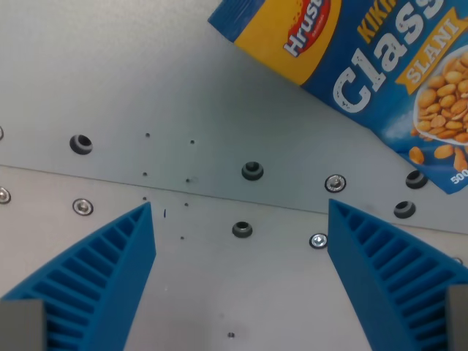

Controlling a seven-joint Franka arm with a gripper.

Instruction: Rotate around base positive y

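- Wrist view: the gripper (240, 208) hangs over a pale grey metal table (219, 95), its two blue ribbed fingers (110, 270) rising from the bottom corners of the picture.
- One finger sits at the wrist view's left, the other at the wrist view's right; their tips are spread wide apart with bare table between them, so the pincer is released and grasps nothing.
- The peanut packet (380, 66), blue with a yellow patch and white lettering, lies flat on the table at the far right of the scene, tilted diagonally and cut off by the top and right edges of the picture.
- A picture of peanuts shows on the packet's right part, next to a yellow band of lettering.
- The packet is clear of both fingers; its lower edge lies beyond the tip of the right finger, not touching it.
- A thin seam (110, 183) crosses the table from left to right, sloping slightly downward toward the right, just beyond the fingertips.
- Dark round holes (252, 172) and bright screw heads (335, 183) are spaced along both sides of the seam, with a few small dark specks near the left fingertip.
- One hole and one screw lie between the fingertips, on the near side of the seam.
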